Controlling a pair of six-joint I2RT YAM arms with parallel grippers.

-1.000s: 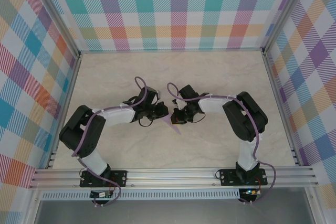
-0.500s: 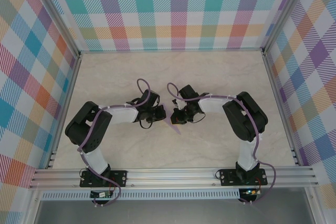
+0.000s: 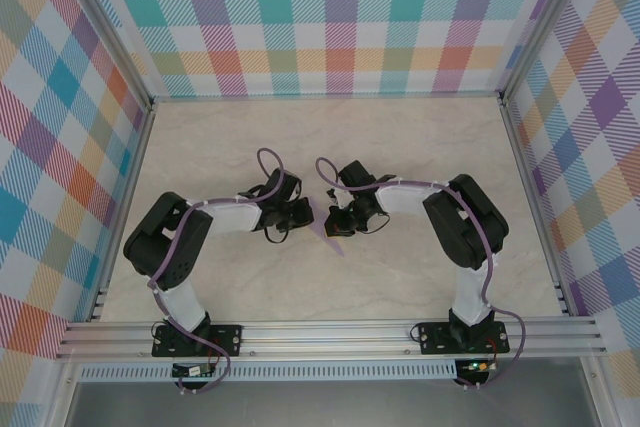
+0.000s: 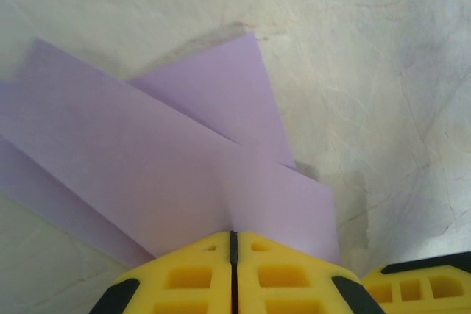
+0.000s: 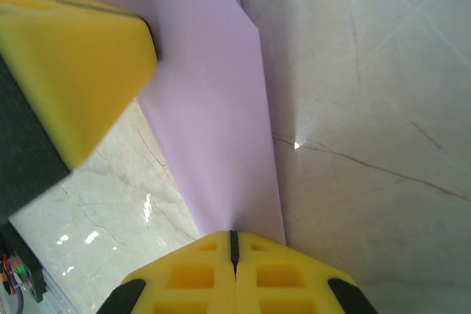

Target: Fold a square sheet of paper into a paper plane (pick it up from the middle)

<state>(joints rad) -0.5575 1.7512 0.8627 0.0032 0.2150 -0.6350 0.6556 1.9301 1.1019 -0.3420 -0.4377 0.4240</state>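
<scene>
Paper plane: the thin, light-purple paper plane (image 3: 329,233), folded into a slim pointed shape, is near the middle of the pale, stone-look bench (image 3: 420,142). Its tip points to the near edge of the bench.
Paper up close: in the left wrist view the paper plane (image 4: 169,159) shows flat layers, one on top of another. In the right wrist view it (image 5: 213,108) looks like one long strip, low over the bench. I cannot tell if it touches the bench.
Left end effector: the left end effector (image 4: 232,237) is just left of the middle of the bench. Its yellow fingers are pressed tight together and pinch an edge of the paper.
Right end effector: the right end effector (image 5: 234,234) is just right of the middle of the bench. Its yellow fingers are squeezed tight on the paper.
Arms: both arms bend in to the middle of the bench, and the end effectors are close together there.
</scene>
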